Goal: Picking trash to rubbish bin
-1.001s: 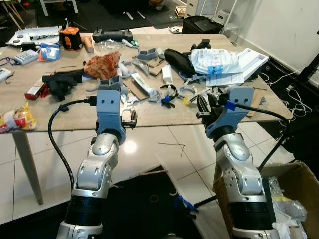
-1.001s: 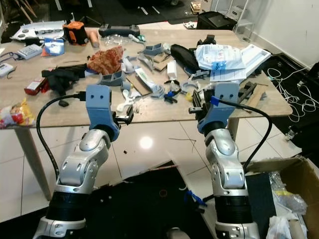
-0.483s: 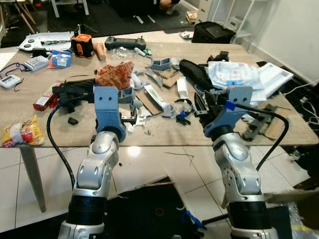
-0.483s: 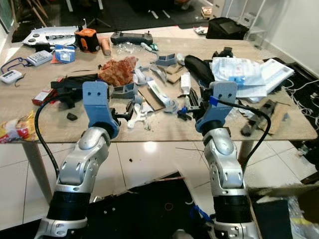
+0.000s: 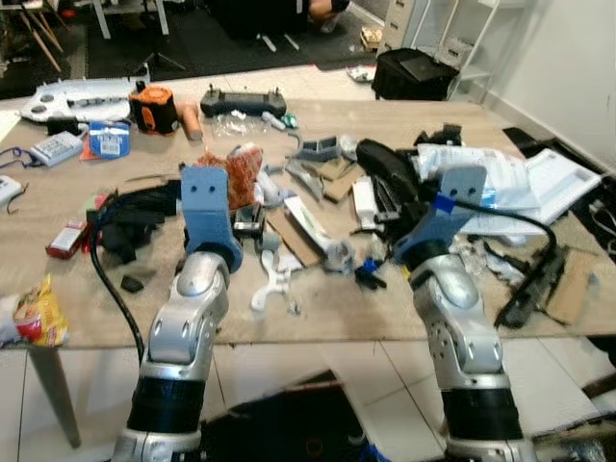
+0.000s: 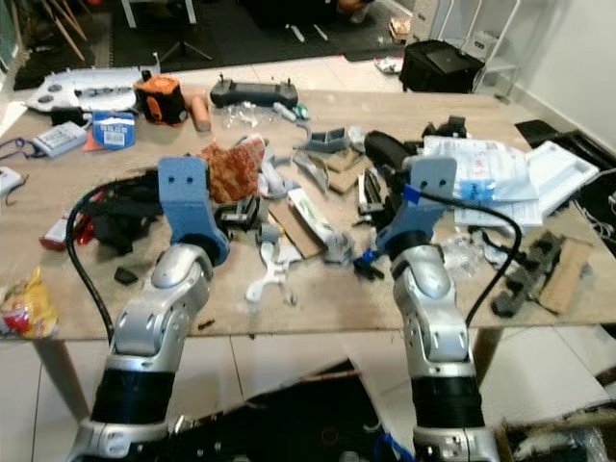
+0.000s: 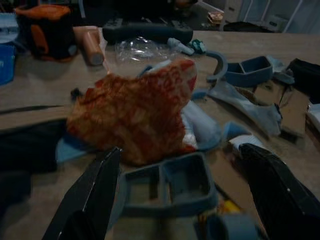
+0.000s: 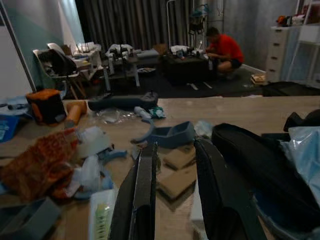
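Trash lies scattered on the wooden table (image 5: 87,279). A crumpled red-orange wrapper (image 7: 135,117) sits mid-table, with a grey-blue plastic tray piece (image 7: 170,187) just in front of it. My left gripper (image 5: 248,223) hovers over the tray piece, open, its fingers (image 7: 95,200) spread wide with nothing between them. A white tube (image 5: 310,223) lies between the two arms. My right gripper (image 5: 385,204) is open above the table beside a black pouch (image 5: 385,168), its fingers (image 8: 145,200) a small gap apart and empty. Clear plastic bags (image 5: 481,173) lie to the right.
A black cloth (image 5: 135,217) and a yellow-red snack bag (image 5: 38,313) lie at the left. An orange-black device (image 5: 154,106) and a black controller (image 5: 241,99) stand at the far edge. A black bag (image 5: 419,72) sits on the floor behind. A person in red (image 8: 225,47) crouches far off.
The camera has come closer to the table, so both grippers now reach over its front part. The cardboard box at lower right has mostly left the picture. Both grippers remain open.
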Available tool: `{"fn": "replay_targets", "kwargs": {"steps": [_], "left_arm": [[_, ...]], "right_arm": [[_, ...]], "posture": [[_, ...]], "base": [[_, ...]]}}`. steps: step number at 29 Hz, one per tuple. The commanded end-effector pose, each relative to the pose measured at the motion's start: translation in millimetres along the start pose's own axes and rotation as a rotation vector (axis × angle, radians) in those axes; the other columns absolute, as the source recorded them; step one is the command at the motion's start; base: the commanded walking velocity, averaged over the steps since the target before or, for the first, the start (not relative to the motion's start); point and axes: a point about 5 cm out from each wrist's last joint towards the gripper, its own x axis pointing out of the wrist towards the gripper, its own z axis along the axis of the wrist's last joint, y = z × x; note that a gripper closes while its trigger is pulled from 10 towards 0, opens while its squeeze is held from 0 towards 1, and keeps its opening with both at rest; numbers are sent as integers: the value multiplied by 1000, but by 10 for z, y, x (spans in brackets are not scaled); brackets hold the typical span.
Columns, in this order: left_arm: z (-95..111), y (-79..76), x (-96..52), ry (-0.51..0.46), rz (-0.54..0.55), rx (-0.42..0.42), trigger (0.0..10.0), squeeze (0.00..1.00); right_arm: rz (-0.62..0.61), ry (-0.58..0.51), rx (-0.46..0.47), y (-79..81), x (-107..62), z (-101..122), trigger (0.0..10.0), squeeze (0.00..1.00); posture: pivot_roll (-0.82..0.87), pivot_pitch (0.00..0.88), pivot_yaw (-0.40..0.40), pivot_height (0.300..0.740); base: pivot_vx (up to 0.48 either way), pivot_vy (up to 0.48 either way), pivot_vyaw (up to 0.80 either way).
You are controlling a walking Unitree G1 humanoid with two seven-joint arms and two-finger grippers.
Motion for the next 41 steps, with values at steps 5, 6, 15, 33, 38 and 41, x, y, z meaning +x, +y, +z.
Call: {"fn": "replay_targets", "kwargs": {"steps": [5, 6, 15, 33, 38, 41], "left_arm": [[-33, -34, -2, 12, -16, 10, 10000, 0], [-33, -34, -2, 12, -16, 10, 10000, 0], [-54, -54, -2, 21, -24, 34, 10000, 0], [-121, -45, 0, 71, -52, 93, 10000, 0], [-133, -55, -4, 79, -75, 108, 10000, 0], [-135, -63, -2, 82, -80, 105, 10000, 0]], "right_arm": [[-15, 14, -1, -37, -25, -29, 10000, 0], [-15, 14, -1, -37, -25, -29, 10000, 0], [-16, 23, 3, -37, -27, -43, 10000, 0], [-26, 218, -64, -169, -51, -256, 10000, 0], [-1, 271, -125, -283, -57, -243, 10000, 1000], [13, 305, -163, -316, -60, -243, 10000, 1000]], "posture": [[-25, 134, -14, 740], [-25, 134, -14, 740], [-24, 145, -12, 740], [-18, 144, -1, 740], [-18, 144, -1, 740], [-18, 141, -1, 740]], "base": [[172, 0, 0], [0, 0, 0], [0, 0, 0], [0, 0, 0], [0, 0, 0], [0, 0, 0]]}}
